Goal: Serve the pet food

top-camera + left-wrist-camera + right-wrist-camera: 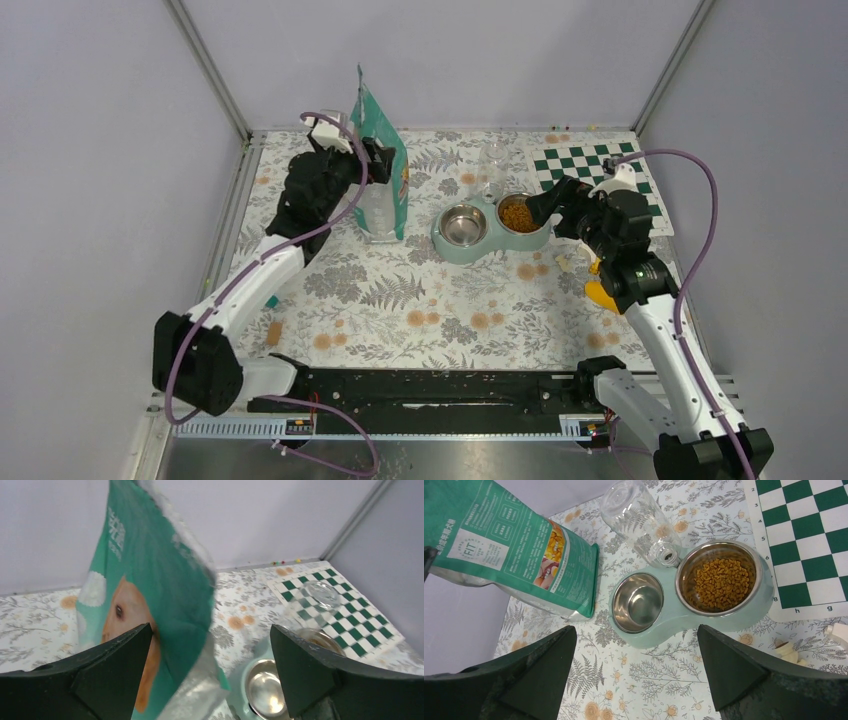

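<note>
Kibble fills right bowl of double feeder. Left jaws spread wide, either side of standing teal bag. Right jaws released, above feeder, holding nothing.

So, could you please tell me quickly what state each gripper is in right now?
left gripper: open, at the teal bag, not clamped on it.
right gripper: open, empty, above the double bowl.

obstacles: bag, double bowl, bottle | passable: near mat
</note>
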Controlling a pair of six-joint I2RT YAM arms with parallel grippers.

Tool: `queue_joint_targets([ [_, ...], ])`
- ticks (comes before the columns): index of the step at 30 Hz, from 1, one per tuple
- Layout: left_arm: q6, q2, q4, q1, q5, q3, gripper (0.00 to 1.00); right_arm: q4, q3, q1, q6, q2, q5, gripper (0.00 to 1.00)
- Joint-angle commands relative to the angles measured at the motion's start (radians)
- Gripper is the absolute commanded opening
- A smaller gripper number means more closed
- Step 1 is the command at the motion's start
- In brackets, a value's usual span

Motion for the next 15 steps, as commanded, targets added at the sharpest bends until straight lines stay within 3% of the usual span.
queue_joint_targets([
  [1,0.086,0.054,0.224,-0.017,-0.135,-0.002,0.82,0.021,-0.007,0.006,0.003,-0.044,-0.008,0.99],
  [5,0.11,0.036,0.228,-0.018,-0.196,-0.043,0.51,0.014,-0.023,0.006,-0.009,-0.068,0.017,0.99],
  [7,0.137,0.017,0.216,-0.018,-0.223,-0.052,0.12,0.014,-0.025,0.006,-0.014,-0.072,0.026,0.99],
  [8,0.147,0.005,0.205,-0.017,-0.24,-0.051,0.0,0.013,-0.022,0.006,-0.016,-0.071,0.026,0.99],
  [15,0.203,-0.104,-0.039,-0.018,-0.253,0.086,0.0,-0.012,0.056,0.011,-0.067,-0.032,-0.004,0.99],
])
